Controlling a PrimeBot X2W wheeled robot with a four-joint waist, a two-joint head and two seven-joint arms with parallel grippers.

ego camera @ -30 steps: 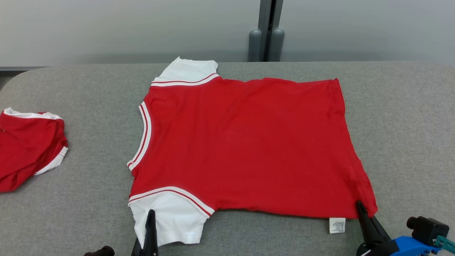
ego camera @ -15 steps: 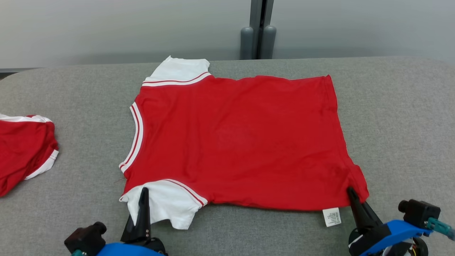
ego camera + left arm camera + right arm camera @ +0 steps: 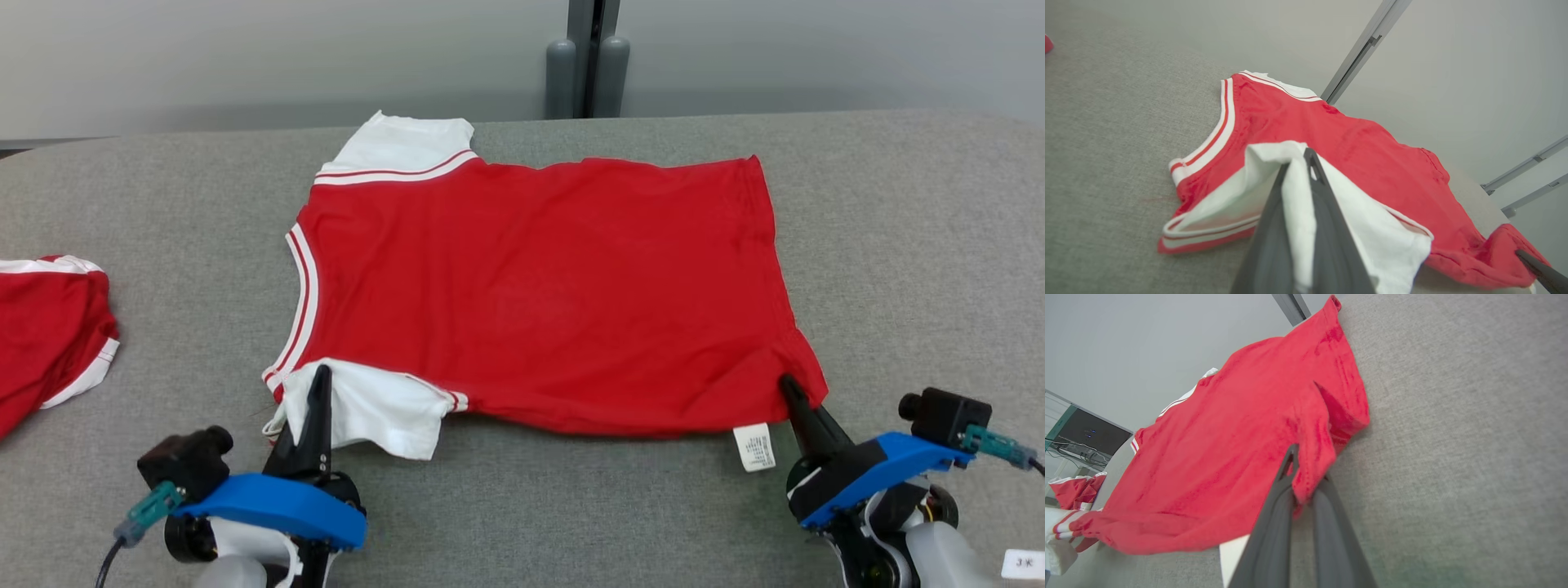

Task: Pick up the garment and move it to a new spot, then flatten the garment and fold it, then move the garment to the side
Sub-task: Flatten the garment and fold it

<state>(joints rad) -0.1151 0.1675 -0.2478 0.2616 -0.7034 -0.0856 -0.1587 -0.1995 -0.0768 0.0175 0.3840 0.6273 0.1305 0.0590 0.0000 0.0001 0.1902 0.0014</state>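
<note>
The grey padded table (image 3: 898, 245) carries a red T-shirt (image 3: 539, 286) spread flat at its middle, collar toward the robot's left. A second red garment (image 3: 45, 327) lies crumpled at the left edge. Both arms reach in from the near side, fingers pointing forward and low. The left gripper (image 3: 320, 380) pinches the near white sleeve (image 3: 375, 404), which is raised a little. The right gripper (image 3: 788, 385) pinches the near hem corner (image 3: 804, 367), just beside a white label (image 3: 753, 447).
</note>
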